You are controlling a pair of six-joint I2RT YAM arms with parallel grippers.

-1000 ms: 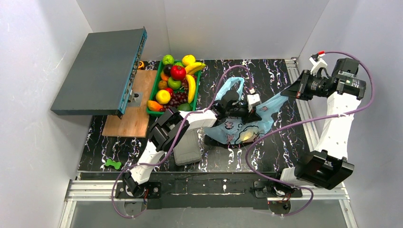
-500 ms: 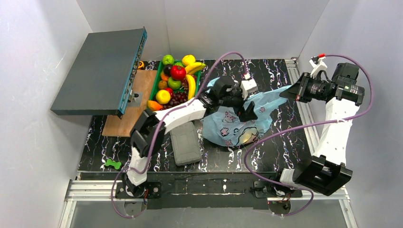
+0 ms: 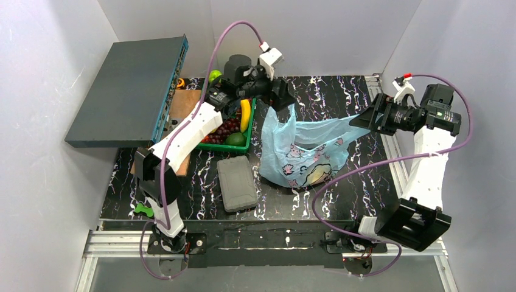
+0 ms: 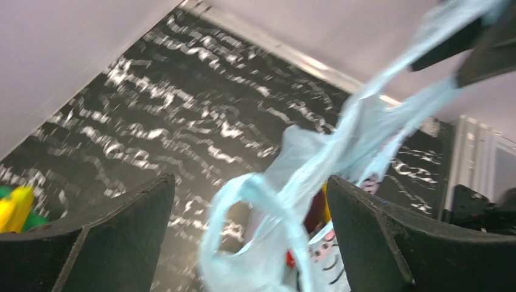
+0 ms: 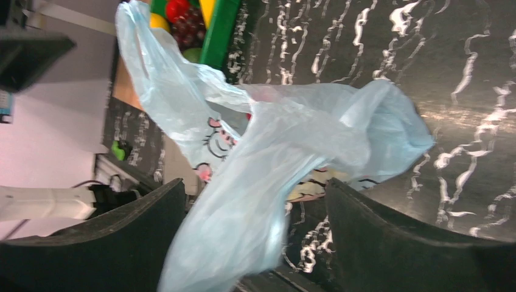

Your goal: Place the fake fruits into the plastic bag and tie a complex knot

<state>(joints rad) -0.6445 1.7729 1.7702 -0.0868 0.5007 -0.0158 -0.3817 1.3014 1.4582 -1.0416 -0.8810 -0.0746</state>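
The light-blue plastic bag [image 3: 301,155] sits mid-table, mouth up, with fake fruits [image 3: 315,175] showing through its wall. One handle stands up under my left gripper [image 3: 283,97], which hovers at the back, open; the handle loop [image 4: 243,188] hangs loose between its wide jaws. The other handle stretches right to my right gripper [image 3: 365,118], also open, with bag plastic [image 5: 274,140] lying unclamped between its fingers [image 5: 365,231]. More fruits, a banana [image 3: 245,114] and grapes [image 3: 228,128], lie in the green tray [image 3: 243,148], partly hidden by the left arm. No knot is in view.
A grey ribbed case [image 3: 237,182] lies left of the bag. A large blue-grey box [image 3: 125,91] rests over a wooden board [image 3: 182,103] at the back left. A small green toy [image 3: 144,208] lies near the left arm's base. White walls enclose the table.
The left arm swung from over the bag up to the back by the tray and opened. The right gripper opened and let go of its handle. The bag now stands with its handles pulled out.
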